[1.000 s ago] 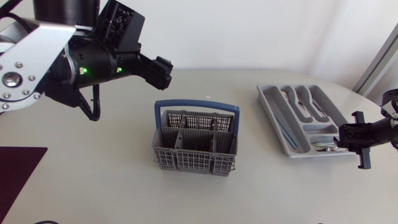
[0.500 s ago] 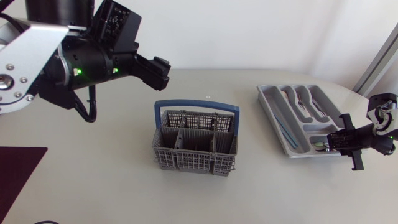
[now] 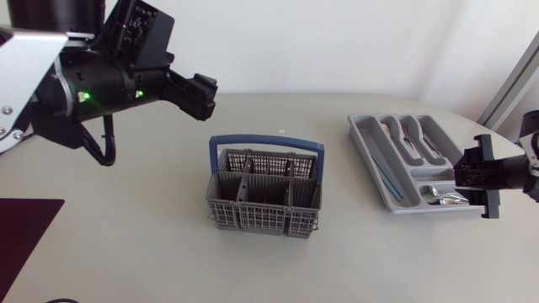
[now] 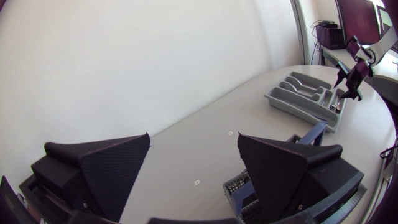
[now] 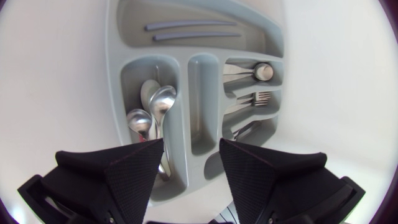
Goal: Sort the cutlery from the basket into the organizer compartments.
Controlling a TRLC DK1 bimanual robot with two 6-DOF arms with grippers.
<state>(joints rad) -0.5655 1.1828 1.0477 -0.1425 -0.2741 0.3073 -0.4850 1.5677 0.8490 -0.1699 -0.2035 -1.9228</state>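
The grey cutlery basket [image 3: 264, 200] with a blue handle stands mid-table; no cutlery shows above its rim. The grey organizer [image 3: 371, 167] lies to its right, with spoons [image 5: 153, 107], a fork [image 5: 257, 98] and two blue-grey rods [image 5: 186, 30] in separate compartments. My right gripper [image 5: 191, 150] hovers open over the organizer's near end, above the spoon compartment, with nothing between its fingers. It also shows by the organizer's corner as the right gripper [image 3: 482, 181]. My left gripper [image 3: 200, 95] hangs open and empty, high behind and left of the basket [image 4: 309, 135].
A dark maroon mat [image 3: 24, 236] lies at the table's front left corner. Bare tabletop separates the basket and the organizer [image 4: 298, 94]. The table's edge curves just beyond the organizer on the right.
My right gripper has opened over the organizer's near end and shifted slightly. My left arm has drifted a little to the left with its gripper still open.
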